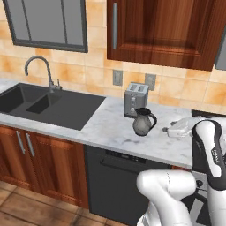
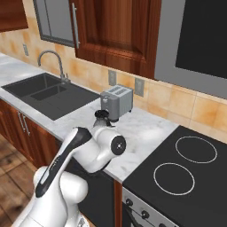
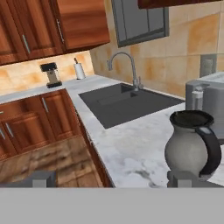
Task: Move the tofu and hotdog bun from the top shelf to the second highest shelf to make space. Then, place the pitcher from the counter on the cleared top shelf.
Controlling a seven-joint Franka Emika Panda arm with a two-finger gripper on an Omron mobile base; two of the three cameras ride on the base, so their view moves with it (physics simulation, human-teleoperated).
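we're seeing the pitcher (image 1: pixel 144 122) standing upright on the surface (image 1: pixel 110 130), just in front of the silver toaster (image 1: pixel 135 99) and right of the black sink (image 1: pixel 48 105). its dark handle is pointing right in the left base view. in the right base view just the pitcher's dark rim (image 2: pixel 102 115) is peeking over the arm's white shoulder, w/ the toaster (image 2: pixel 117 103) right behind it and the black stovetop (image 2: pixel 186 173) off to the right.

in the hand view the pitcher (image 3: pixel 191 146) is sitting near, at the right, mottled grey belly, dark rim, handle on its right side. the toaster (image 3: pixel 205 98) is just behind it, the sink (image 3: pixel 127 103) and faucet (image 3: pixel 124 65) further off to the left. far down the surface, a paper towel roll (image 3: pixel 79 70) and a coffee machine (image 3: pixel 51 74) are standing against the tiled wall.

the end effector (image 3: pixel 111 178) is hovering near the pitcher but apart from it; we're making out two finger tips (image 3: pixel 41 178) at the bottom of the hand view, set wide apart, one at left, one just below the pitcher's base, so the jaws are spread wide w/ nothing between them. in the left base view the white hand is reaching in from the right, beside the pitcher's handle, not touching it as far as we can tell.
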